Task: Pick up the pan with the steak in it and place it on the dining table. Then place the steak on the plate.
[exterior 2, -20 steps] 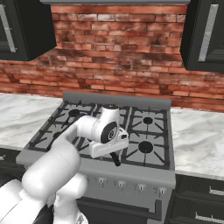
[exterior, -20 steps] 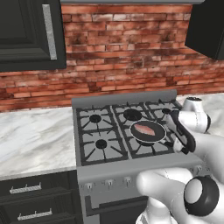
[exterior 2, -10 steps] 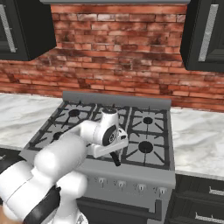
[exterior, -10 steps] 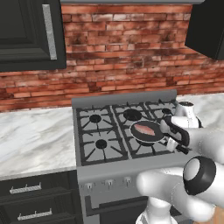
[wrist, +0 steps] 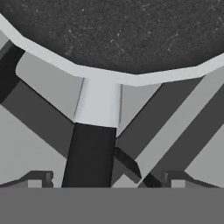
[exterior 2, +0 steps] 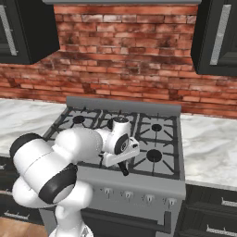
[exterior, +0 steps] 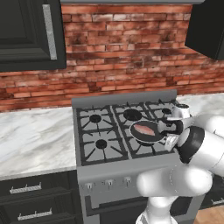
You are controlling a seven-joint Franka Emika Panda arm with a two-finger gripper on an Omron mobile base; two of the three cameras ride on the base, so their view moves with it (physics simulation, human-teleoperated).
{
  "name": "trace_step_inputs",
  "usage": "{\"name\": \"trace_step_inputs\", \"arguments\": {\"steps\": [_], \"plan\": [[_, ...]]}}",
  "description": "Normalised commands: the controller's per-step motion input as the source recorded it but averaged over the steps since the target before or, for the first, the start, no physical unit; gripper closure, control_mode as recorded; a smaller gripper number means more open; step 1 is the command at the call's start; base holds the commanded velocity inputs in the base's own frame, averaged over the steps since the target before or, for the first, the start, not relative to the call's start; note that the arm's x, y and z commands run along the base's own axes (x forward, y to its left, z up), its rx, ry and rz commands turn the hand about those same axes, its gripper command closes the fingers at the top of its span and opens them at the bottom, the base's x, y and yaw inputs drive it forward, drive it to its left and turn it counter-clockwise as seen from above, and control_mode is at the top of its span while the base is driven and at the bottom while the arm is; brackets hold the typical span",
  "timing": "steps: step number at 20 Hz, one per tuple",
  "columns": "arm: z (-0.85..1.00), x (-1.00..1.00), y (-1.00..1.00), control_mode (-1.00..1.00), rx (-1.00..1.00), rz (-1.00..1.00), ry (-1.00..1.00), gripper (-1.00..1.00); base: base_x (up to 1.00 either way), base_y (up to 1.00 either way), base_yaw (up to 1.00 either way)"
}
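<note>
Pincer (wrist: 105, 181) is spread wide, nothing in it yet. I've got it low over the pan's handle, one tip each side, so closing should catch the handle near its root.

Left base view: pan (exterior: 148, 131) sits on the stove (exterior: 122, 131), on the grate (exterior: 98, 133) of the middle front burner, w/ the steak (exterior: 145, 129) lying flat inside. Steak is pink-red w/ paler edges, oblong, smaller than the pan and roughly centred. Pan is small, round, shallow, black. My arm's wrist (exterior: 177, 127) hangs just right of the pan — I judge that's because the handle points that way, twd the base, though the wrist hides the handle itself here. Marble counter (exterior: 30, 140) runs left of the stove, brick wall (exterior: 127, 57) behind.

Right base view: arm bulk covers the pan; the hand (exterior 2: 119, 146) is tipped down over the front of the cooktop. A thin dark bar below it could be the handle or a finger; I can't tell which.

Hand view: pan's dark speckled inside at top, pale rim under it, then the handle (wrist: 89, 151) — short pale neck going into a straight black shaft that runs down btwn the two tips. Handle sits a bit left of centre, apart from both tips. Grate bars cross diagonally beneath. Steak is out of this framing.

My read: approach abt done, grasp is next, no lift yet.
</note>
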Motion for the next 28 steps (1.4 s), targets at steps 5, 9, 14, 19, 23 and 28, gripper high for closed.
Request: {"name": "trace_step_inputs", "arguments": {"steps": [5, 9, 14, 19, 23, 28], "plan": [[-0.07, 0.08, -0.05, -1.00, 0.00, 0.00, 0.00, 1.00, 0.00, 0.00, 0.00], [0.22, 0.00, 0.00, -1.00, 0.00, -0.01, -0.06, 1.00, 0.00, 0.00, 0.00], [0.48, -0.11, 0.00, -1.00, 0.02, 0.00, -0.12, 1.00, 0.00, 0.00, 0.00], [0.70, -0.38, 0.09, -1.00, 0.03, 0.01, -0.16, 1.00, 0.00, 0.00, 0.00], [0.74, -0.45, 0.26, -1.00, 0.00, 0.07, -0.08, 1.00, 0.00, 0.00, 0.00], [0.74, -0.51, 0.26, -1.00, -0.03, 0.14, -0.01, 1.00, 0.00, 0.00, 0.00]]}}
